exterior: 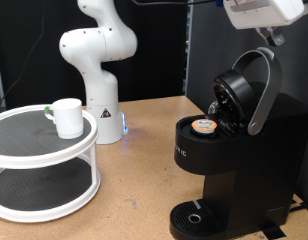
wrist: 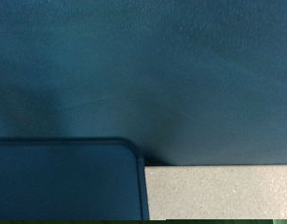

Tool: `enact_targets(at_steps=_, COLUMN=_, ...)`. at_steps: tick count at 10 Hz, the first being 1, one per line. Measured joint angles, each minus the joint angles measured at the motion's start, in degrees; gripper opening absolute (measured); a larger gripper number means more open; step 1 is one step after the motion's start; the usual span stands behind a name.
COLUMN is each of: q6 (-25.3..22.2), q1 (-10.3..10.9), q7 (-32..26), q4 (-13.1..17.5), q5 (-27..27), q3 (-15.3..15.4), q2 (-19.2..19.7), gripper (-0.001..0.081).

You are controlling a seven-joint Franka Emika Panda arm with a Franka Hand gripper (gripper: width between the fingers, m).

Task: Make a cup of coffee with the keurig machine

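Observation:
The keurig machine (exterior: 234, 160) stands at the exterior view's right, black and boxy, with its lid (exterior: 239, 95) raised and its grey handle (exterior: 262, 90) up. An orange-and-white-lidded pod (exterior: 204, 126) sits in the open holder. The cup (exterior: 67, 117), a small white mug, rests on the upper tier of a round white stand at the exterior view's left. The robot's hand (exterior: 262, 14) is at the exterior view's top right above the machine; its fingers show just below it. In the wrist view no fingers appear, only a dark blue backdrop (wrist: 143, 75) and a pale surface (wrist: 218, 191).
A white two-tier round stand (exterior: 44, 170) with dark mesh shelves occupies the exterior view's left. The arm's white base (exterior: 99, 70) stands behind it on the wooden table (exterior: 134, 190). A round drip tray (exterior: 199, 217) is at the machine's foot.

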Motion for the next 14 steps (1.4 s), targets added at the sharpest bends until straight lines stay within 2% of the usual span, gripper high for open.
enact_targets(at_steps=1, q6=0.29, q1=0.01, q7=0.04, q4=0.43, q5=0.19, q3=0.4, q2=0.11, gripper=0.0017)
enact_targets(at_steps=2, q6=0.32, q1=0.01, q7=0.08, q4=0.72, q5=0.23, q3=0.67, q2=0.11, gripper=0.0005)
enact_targets(at_steps=8, q6=-1.51, q1=-0.09, q7=3.21, q4=0.72, q5=-3.59, q3=0.94, q2=1.9, gripper=0.0004)
enact_targets(at_steps=14, q6=-0.72, q1=-0.06, q7=2.86, q4=0.54, q5=-3.64, q3=0.97, q2=2.58, gripper=0.0004)
